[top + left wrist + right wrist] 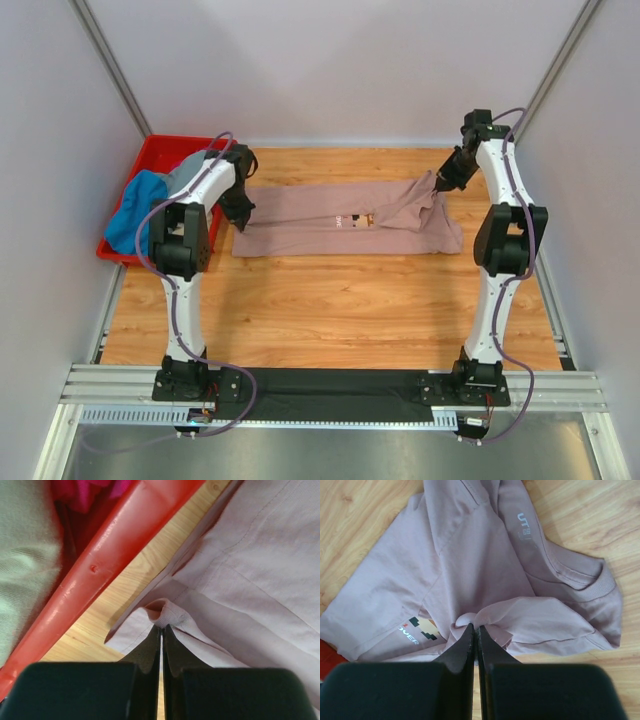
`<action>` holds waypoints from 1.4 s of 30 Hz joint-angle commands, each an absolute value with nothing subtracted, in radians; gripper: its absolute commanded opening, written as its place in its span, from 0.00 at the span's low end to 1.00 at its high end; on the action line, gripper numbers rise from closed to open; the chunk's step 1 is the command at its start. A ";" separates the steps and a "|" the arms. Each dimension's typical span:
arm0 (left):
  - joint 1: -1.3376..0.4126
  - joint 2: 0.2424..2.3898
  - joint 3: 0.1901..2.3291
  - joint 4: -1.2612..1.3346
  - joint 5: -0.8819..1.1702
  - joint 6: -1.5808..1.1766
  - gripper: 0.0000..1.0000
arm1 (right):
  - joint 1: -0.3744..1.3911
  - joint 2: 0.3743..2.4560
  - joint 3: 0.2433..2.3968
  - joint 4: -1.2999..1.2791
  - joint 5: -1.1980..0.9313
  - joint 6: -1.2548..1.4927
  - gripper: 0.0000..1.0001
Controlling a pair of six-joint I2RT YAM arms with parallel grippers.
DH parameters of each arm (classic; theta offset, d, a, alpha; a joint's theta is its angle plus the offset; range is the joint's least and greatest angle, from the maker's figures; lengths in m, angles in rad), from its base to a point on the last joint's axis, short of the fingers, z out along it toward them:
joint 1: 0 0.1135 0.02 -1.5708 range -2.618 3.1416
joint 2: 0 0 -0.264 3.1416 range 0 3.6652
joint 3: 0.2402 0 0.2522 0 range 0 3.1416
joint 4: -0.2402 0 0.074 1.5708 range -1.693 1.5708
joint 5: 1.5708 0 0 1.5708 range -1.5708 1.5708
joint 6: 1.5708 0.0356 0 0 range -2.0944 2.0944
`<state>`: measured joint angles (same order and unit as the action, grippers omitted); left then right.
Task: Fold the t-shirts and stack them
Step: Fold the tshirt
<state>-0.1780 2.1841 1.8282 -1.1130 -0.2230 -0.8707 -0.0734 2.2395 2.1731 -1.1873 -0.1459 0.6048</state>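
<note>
The dusty-pink t-shirt (330,225) lies stretched across the far part of the table, its pixel print (420,630) showing. My left gripper (238,212) is shut on a pinch of the shirt's hem (165,617) at its left end, beside the crate. My right gripper (440,180) is shut on a bunch of the shirt's cloth (480,620) near the collar end (592,577) and lifts it slightly. Blue (135,215), grey (185,170) and magenta (90,490) t-shirts lie piled in the crate.
The red plastic crate (150,160) stands at the table's far left, its rim (105,555) close to my left gripper. Grey walls enclose the table on three sides. Bare wood (340,310) lies between the shirt and the arm bases.
</note>
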 commanded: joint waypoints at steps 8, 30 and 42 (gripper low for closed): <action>-0.164 2.192 1.873 -1.138 -0.276 -0.870 0.00 | -0.074 2.221 2.223 -1.085 -0.206 0.650 0.00; -0.156 2.339 2.059 -1.192 -0.307 -0.873 0.00 | -0.097 2.347 2.220 -0.850 -0.287 0.762 0.00; -0.176 2.185 2.051 -1.125 -0.212 -0.787 0.34 | -0.095 2.306 2.247 -0.966 -0.262 0.736 0.38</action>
